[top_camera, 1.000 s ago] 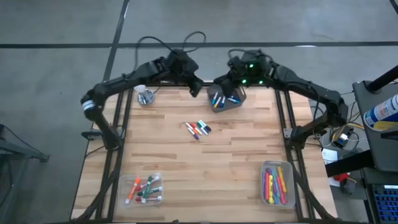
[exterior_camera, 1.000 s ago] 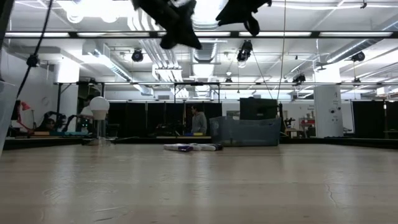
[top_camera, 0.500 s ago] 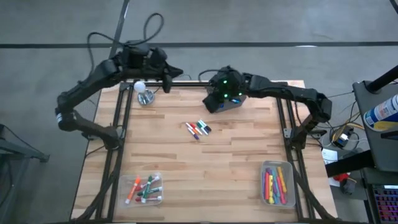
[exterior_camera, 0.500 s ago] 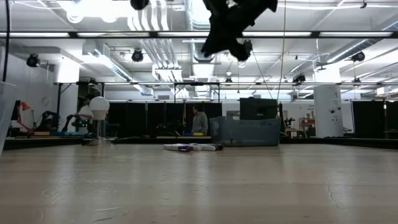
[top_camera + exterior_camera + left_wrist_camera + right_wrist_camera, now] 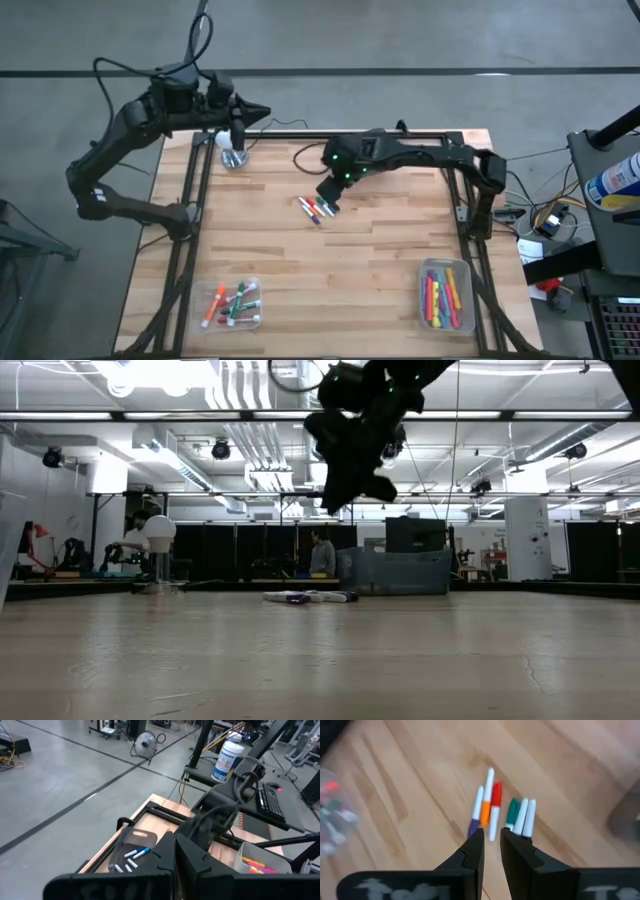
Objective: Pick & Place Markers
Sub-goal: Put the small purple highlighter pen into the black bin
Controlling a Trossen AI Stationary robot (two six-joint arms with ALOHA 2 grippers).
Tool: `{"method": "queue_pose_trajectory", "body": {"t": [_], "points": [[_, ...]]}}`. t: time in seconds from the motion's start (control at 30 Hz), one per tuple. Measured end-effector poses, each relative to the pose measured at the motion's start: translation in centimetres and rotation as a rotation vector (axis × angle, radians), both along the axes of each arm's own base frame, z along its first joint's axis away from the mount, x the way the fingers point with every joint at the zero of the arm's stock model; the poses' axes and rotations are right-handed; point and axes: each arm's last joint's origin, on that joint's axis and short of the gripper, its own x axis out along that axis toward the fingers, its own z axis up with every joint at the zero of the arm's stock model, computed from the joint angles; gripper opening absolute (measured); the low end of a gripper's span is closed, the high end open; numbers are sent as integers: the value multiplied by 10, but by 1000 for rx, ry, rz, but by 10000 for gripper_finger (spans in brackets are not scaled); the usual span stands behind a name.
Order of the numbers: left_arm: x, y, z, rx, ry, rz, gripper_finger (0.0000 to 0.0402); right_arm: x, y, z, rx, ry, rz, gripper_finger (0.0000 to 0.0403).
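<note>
Several loose markers (image 5: pixel 318 208) lie side by side flat on the wooden table, at its middle toward the far side; the right wrist view shows a purple one, an orange one (image 5: pixel 480 812), a red one (image 5: pixel 495 800) and a green one (image 5: pixel 512 812). My right gripper (image 5: pixel 329 192) hangs just above them, slanting down, its fingers a narrow gap apart with nothing between them (image 5: pixel 491 839). My left gripper (image 5: pixel 262 112) is shut and empty, held high beyond the table's far left corner.
A clear tray (image 5: pixel 232 305) with markers stands at the near left and another (image 5: pixel 445 297) at the near right. A grey bin (image 5: pixel 131 851) holding blue markers sits at the far edge under my right arm. A small white-bulbed stand (image 5: pixel 233 152) is at the far left.
My right gripper has left the bin, come down toward the near side and tipped downward over the loose markers. My left gripper has drawn back up and toward the far left, off the table. The markers have kept still.
</note>
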Motion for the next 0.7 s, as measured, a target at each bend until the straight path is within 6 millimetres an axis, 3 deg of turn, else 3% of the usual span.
{"method": "queue_pose_trajectory", "body": {"t": [0.37,0.7], "points": [[-5,-3,-2,-10,28,-1,7,7,3,-66,86,293,-15,57],[-5,-3,-2,7,34,-6,7,16,10,-89,92,334,13,57]]}}
